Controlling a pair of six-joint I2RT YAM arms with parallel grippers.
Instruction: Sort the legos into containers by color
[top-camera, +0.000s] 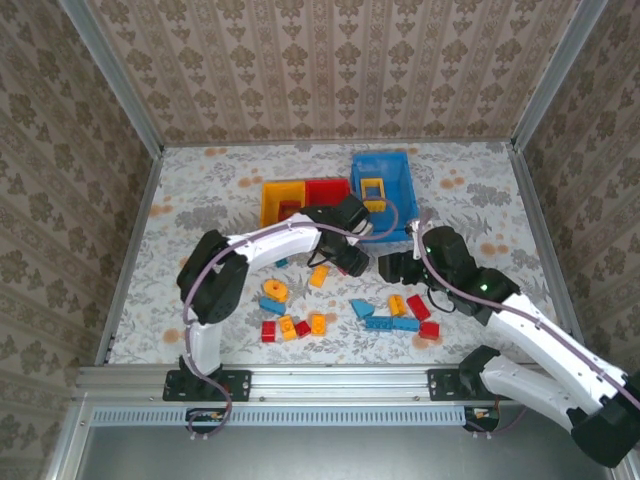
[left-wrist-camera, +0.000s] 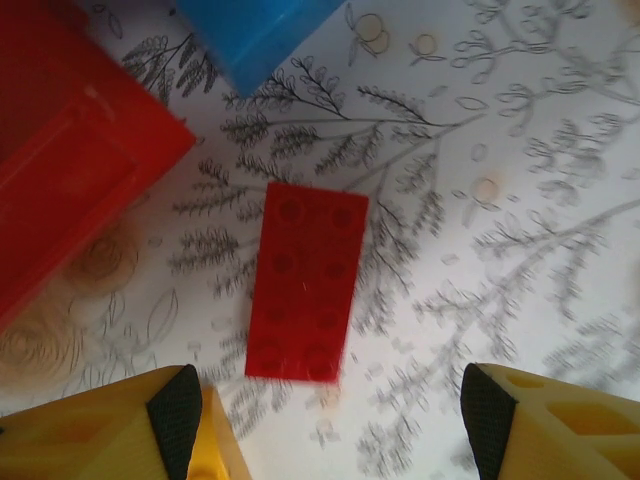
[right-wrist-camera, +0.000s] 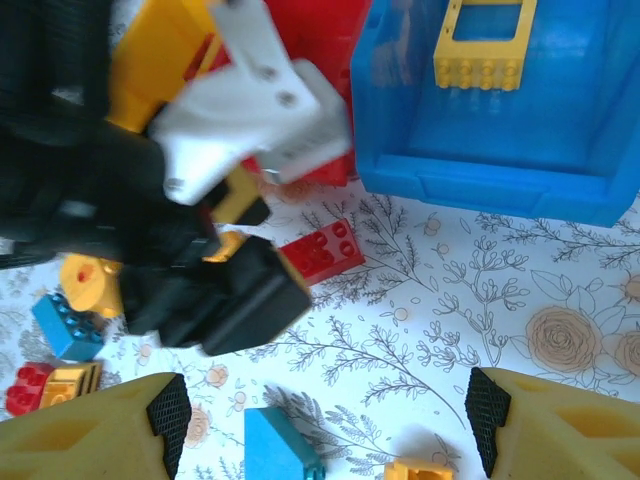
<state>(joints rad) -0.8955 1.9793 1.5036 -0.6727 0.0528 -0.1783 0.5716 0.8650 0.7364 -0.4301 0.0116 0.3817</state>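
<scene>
Noted smooth, faintly glossy moulded plastic in the red brick (left-wrist-camera: 306, 296) at the centre of the left wrist view, in the red bin (left-wrist-camera: 70, 170) at its upper left and in the blue bin (left-wrist-camera: 262, 35) at its top edge, all on a matt table cover (left-wrist-camera: 520, 200) printed with grey sprigs. Found dull black pads (left-wrist-camera: 178, 415) on the left gripper (left-wrist-camera: 330, 420) at the lower corners, set in matt yellow-orange plastic. Saw pale, softly shining metal in the frame rail (top-camera: 330, 378) along the bottom of the top view.
</scene>
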